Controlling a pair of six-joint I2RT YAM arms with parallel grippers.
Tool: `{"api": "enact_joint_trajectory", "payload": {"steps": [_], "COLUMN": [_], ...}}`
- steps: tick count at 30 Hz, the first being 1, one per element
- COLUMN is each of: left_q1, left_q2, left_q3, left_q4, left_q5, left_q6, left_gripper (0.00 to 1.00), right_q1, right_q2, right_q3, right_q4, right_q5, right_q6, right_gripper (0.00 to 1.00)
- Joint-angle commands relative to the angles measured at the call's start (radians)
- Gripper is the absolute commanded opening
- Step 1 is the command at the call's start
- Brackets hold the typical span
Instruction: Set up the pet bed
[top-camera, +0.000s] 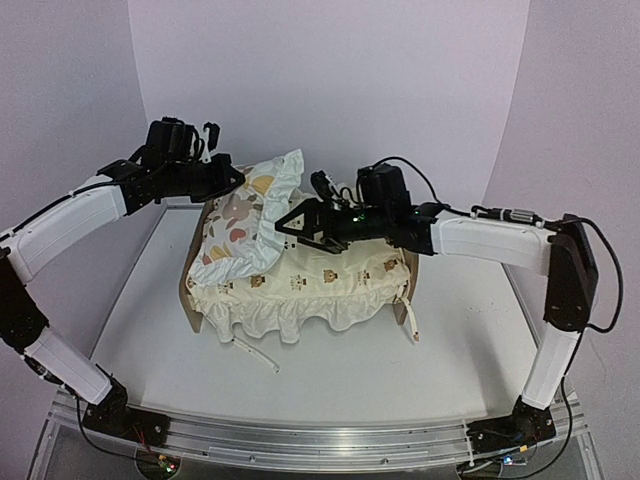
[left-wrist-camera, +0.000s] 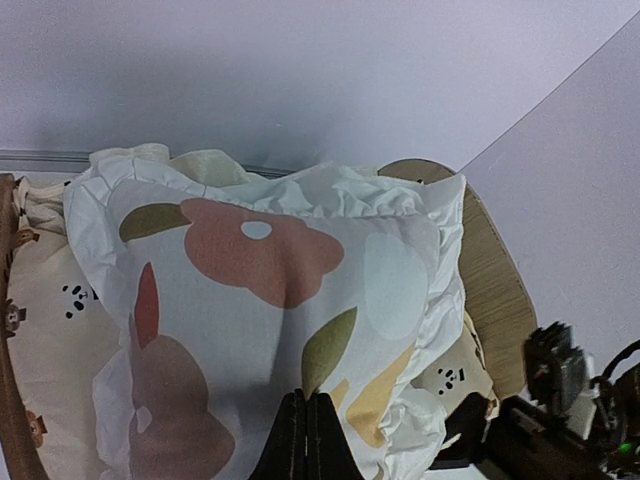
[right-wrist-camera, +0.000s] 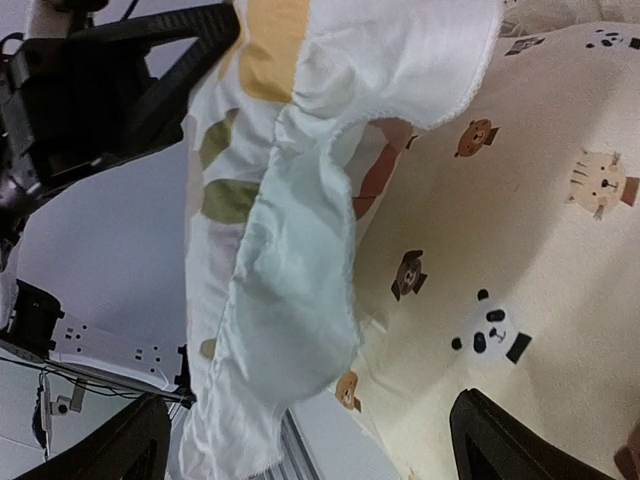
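Observation:
The pet bed (top-camera: 190, 300) stands mid-table, its wood ends showing left and right (top-camera: 409, 300). A cream animal-print cushion (top-camera: 320, 285) with ruffles covers it. A white pillow (top-camera: 245, 225) with orange-brown prints stands tilted up over the bed's left end. My left gripper (top-camera: 237, 176) is shut on its upper edge; in the left wrist view the closed fingertips (left-wrist-camera: 305, 398) pinch the pillow (left-wrist-camera: 260, 290), with a wooden arch (left-wrist-camera: 495, 280) behind. My right gripper (top-camera: 290, 225) is open beside the pillow. In the right wrist view its gripper (right-wrist-camera: 310, 440) straddles the pillow's hanging frill (right-wrist-camera: 290, 300) above the cushion (right-wrist-camera: 500, 200).
A cushion tie (top-camera: 255, 352) trails onto the white table (top-camera: 330, 390) in front of the bed. Lilac backdrop walls close in the back and sides. The arms' metal base rail (top-camera: 320, 440) runs along the near edge.

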Motion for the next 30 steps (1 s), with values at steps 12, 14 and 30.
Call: {"api": "enact_joint_trajectory", "payload": {"steps": [12,14,30], "left_q1": [-0.013,-0.013,-0.013], "left_q2": [-0.041,-0.063,-0.229], "left_q3": [-0.094,-0.109,-0.187], "left_q4": [0.188,0.188,0.049], "left_q5": [-0.019,-0.030,-0.196], "left_q6": [-0.047,-0.031,0.111], "left_gripper": [0.00,0.01,0.73], "right_q1": [0.090,0.089,-0.206], "right_q2": [0.243,0.227,0.041], "right_q3": [0.263,0.249,0.370], "right_q4": [0.233,0.222,-0.511], "right_q5": [0.072,0.089,-0.030], "right_q6": [0.148,0.144,-0.015], "right_gripper": [0.42,0.23,0.00]}}
